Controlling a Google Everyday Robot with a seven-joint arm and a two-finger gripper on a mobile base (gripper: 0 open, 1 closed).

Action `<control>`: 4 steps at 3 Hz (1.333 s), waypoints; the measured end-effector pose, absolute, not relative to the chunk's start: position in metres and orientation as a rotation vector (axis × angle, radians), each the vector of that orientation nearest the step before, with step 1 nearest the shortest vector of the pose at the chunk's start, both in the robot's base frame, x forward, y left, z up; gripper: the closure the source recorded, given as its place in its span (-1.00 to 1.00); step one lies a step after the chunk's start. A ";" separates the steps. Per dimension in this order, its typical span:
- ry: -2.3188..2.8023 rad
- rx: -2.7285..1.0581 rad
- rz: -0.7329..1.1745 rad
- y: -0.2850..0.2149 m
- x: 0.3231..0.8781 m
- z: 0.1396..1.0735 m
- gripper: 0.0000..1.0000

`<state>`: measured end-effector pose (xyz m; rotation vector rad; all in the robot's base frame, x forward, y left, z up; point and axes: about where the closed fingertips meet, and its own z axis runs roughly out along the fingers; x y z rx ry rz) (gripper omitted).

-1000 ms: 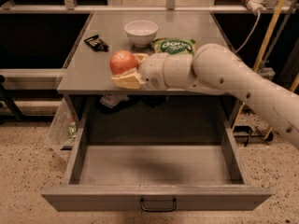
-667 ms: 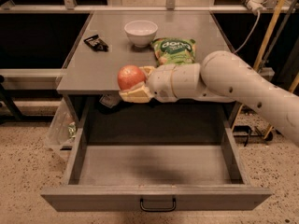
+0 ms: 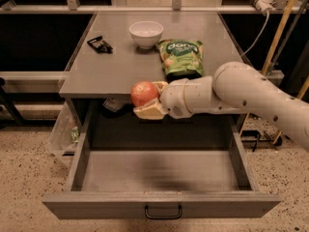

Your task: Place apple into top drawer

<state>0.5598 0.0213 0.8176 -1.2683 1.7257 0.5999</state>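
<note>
The apple, orange-red and round, is held in my gripper, whose cream fingers are shut around it from the right. It hangs in the air just past the front edge of the grey table top, above the back of the open top drawer. The drawer is pulled fully out; its grey front panel with the small black handle faces the camera. My white arm reaches in from the right.
On the table top stand a white bowl, a green snack bag and a small black object. A clear plastic bag hangs at the table's left side. Yellow poles stand at the right.
My gripper has carried the apple forward and to the right, off the table's edge, and lowered it a little toward the open drawer.
</note>
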 end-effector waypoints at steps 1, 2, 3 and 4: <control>1.726 -1.268 0.600 0.021 0.560 0.818 1.00; 1.674 -1.277 0.653 0.028 0.562 0.826 1.00; 1.569 -1.301 0.735 0.031 0.543 0.849 1.00; 1.487 -1.309 0.783 0.025 0.519 0.865 1.00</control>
